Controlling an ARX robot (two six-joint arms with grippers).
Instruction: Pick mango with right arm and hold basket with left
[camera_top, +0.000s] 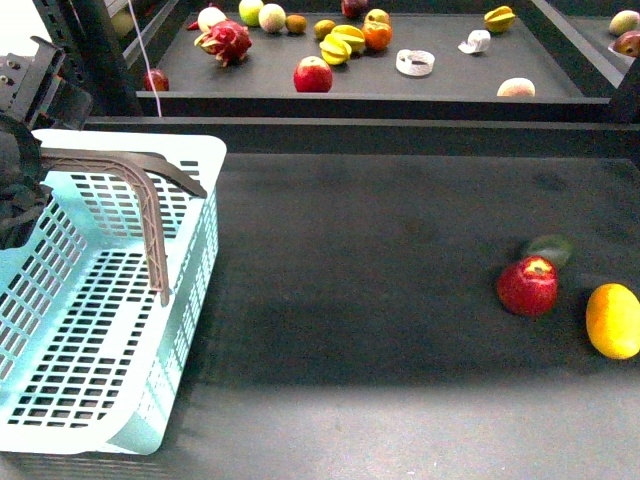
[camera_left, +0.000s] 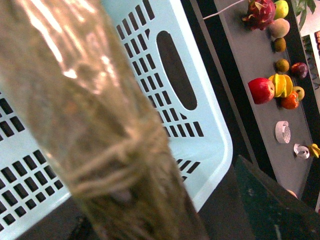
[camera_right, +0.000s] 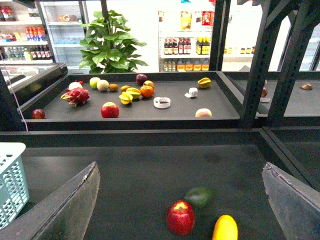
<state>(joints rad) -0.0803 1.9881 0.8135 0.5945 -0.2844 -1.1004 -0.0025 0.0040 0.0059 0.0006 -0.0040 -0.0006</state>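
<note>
Our right hand (camera_right: 180, 167) hangs wide open and empty over the desk (camera_right: 150, 175), the mango (camera_right: 225, 228) sits near the red apple (camera_right: 180, 217), so we reckon it's reach time, dropping onto it next, and the left hand (camera_top: 28, 88) grips the basket (camera_top: 120, 145).

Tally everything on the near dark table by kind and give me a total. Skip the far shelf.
Basket: 1
Red apple: 1
Mango: 1
Dark green fruit: 1
Total: 4
</note>
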